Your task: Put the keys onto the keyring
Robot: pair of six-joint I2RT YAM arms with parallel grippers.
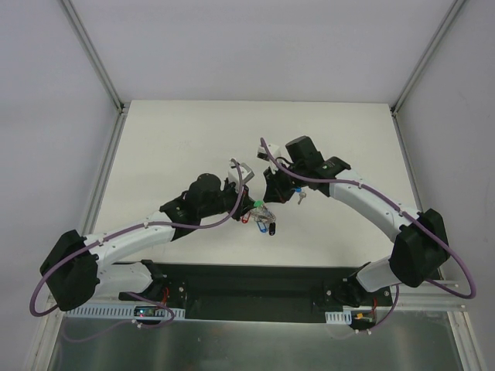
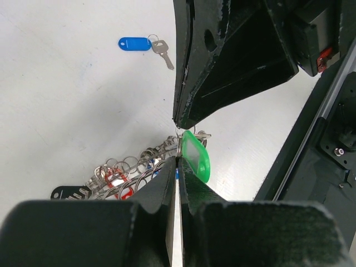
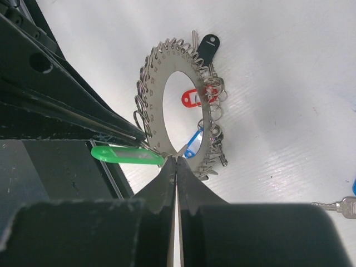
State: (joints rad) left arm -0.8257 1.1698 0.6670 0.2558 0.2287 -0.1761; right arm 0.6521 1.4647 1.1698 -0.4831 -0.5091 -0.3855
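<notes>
Right fingers (image 3: 153,192): fill the bottom of the right wrist view, pressed together to a hairline slit. The right gripper (image 3: 176,160) has its tips on the near rim of the keyring (image 3: 157,94). I cannot tell whether the rim is actually pinched.
Left fingers (image 2: 150,192): also closed to a thin slit. The left gripper (image 2: 177,160) has its tip just beside the green tag. I cannot tell whether it has hold of anything.
Arm pose: both my arms reach from the near edge to the middle of the table (image 1: 178,139), wrists angled toward each other. The two sets of tips almost meet, nose to nose.
Keyring position: mid-table, right at the two tips. It is face-on to the right wrist camera and edge-on to the left one.
Keyring contents: small wire loops line the outer rim. A black tag (image 3: 207,47) sits at the far rim, a red tag (image 3: 192,99) shows through the centre hole, and a second blue tag (image 3: 192,146) is at the near rim.
Green-tagged key (image 3: 127,154): the tag sticks out sideways from the near rim, between my two tips. Whether it is threaded on a loop I cannot tell.
Blue-tagged key (image 2: 136,43): lies flat on the table, well apart from the ring.
</notes>
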